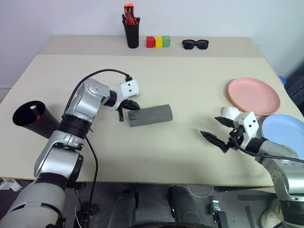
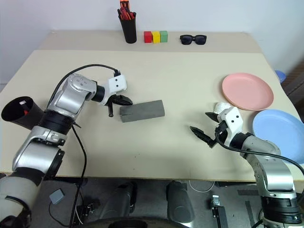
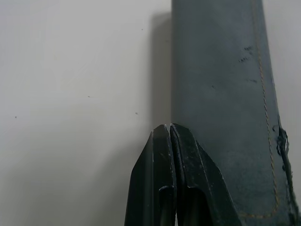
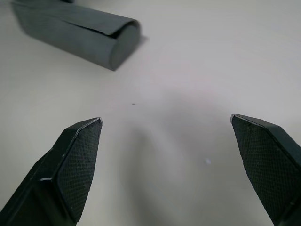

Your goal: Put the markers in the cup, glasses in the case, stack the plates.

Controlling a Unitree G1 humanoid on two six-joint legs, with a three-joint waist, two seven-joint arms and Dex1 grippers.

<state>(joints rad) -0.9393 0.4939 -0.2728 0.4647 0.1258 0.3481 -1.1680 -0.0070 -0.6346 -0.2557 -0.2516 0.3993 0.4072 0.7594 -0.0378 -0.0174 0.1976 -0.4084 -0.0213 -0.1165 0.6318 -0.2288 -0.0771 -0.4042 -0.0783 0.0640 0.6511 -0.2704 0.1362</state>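
Right gripper (image 1: 214,136), jaws wide and empty, near tabletop (image 1: 190,95) edge; blue plate (image 1: 285,130) just beside at 3 o'clock, pink plate (image 1: 253,95) beyond at 1 o'clock. Farther in, left gripper (image 1: 124,114), jaws pressed together, holding nothing, at the closed case's (image 1: 149,115) left end; case's long axis runs left-right.

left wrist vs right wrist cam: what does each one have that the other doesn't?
Left wrist alone: the left hand, fingers shut together, beside the long side of the case, and the stitching along the case's edge. Right wrist alone: the right hand, fingers spread wide over bare table with nothing between them, and the case's rounded end with its lid seam. Both: the closed grey case lying on the pale table.
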